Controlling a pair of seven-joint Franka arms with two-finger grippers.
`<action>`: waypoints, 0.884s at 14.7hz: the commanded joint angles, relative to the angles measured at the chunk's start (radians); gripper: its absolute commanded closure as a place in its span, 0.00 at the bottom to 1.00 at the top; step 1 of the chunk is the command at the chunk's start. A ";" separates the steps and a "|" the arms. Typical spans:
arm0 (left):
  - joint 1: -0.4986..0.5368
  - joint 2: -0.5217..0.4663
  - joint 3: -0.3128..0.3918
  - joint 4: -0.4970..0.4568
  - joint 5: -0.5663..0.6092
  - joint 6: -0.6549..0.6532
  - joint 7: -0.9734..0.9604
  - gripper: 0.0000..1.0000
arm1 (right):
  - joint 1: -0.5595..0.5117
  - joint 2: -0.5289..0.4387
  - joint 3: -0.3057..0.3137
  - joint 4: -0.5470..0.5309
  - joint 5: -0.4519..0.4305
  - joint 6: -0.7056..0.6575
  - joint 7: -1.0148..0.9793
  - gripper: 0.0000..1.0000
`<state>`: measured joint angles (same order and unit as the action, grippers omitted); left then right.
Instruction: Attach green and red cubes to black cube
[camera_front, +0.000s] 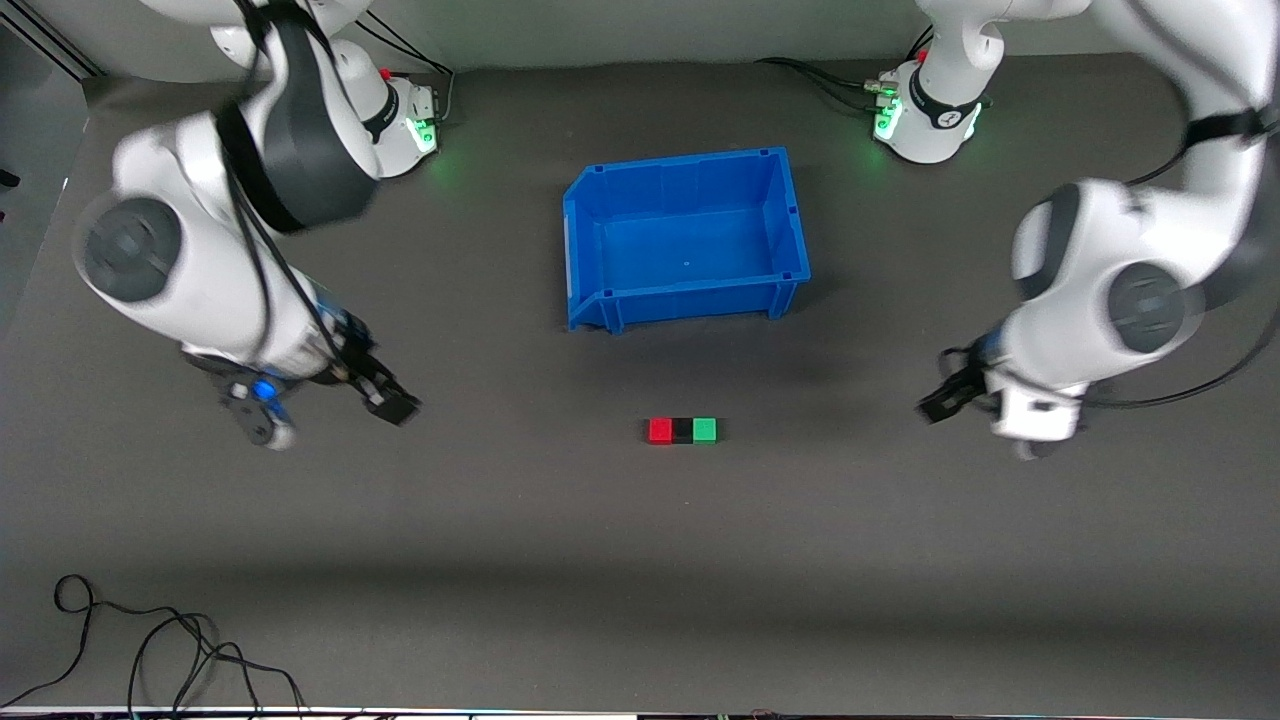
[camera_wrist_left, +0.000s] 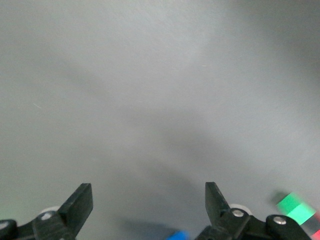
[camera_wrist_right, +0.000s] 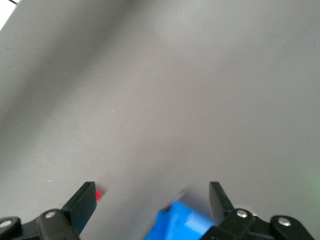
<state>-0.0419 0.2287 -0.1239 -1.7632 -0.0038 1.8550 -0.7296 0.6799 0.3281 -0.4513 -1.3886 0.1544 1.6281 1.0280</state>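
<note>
- While up over bare tabletop toward its own end: right gripper, jaws spread wide and holding nothing, well apart from the cubes.
- Nearer the front camera than the blue bin, about midway between the two arms: three cubes in one tight row, touching side to side.
- Red cube at the right arm's end of that row, black cube in the middle, green cube at the left arm's end.
- Blue bin upright, nothing inside.
- Over bare tabletop toward the left arm's end: left gripper, jaws likewise wide apart and holding nothing, well clear of the row.
</note>
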 joint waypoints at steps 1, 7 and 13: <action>0.074 -0.094 -0.010 -0.044 -0.001 -0.069 0.264 0.02 | -0.110 -0.174 0.096 -0.156 -0.096 0.013 -0.236 0.00; 0.103 -0.172 0.009 -0.003 0.007 -0.161 0.570 0.00 | -0.494 -0.320 0.361 -0.225 -0.216 0.002 -0.720 0.00; 0.109 -0.149 0.013 0.177 0.016 -0.335 0.620 0.00 | -0.537 -0.322 0.255 -0.211 -0.200 0.018 -1.107 0.00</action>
<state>0.0631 0.0743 -0.1103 -1.6129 -0.0004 1.5407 -0.1614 0.1426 0.0151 -0.1713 -1.5838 -0.0391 1.6294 0.0191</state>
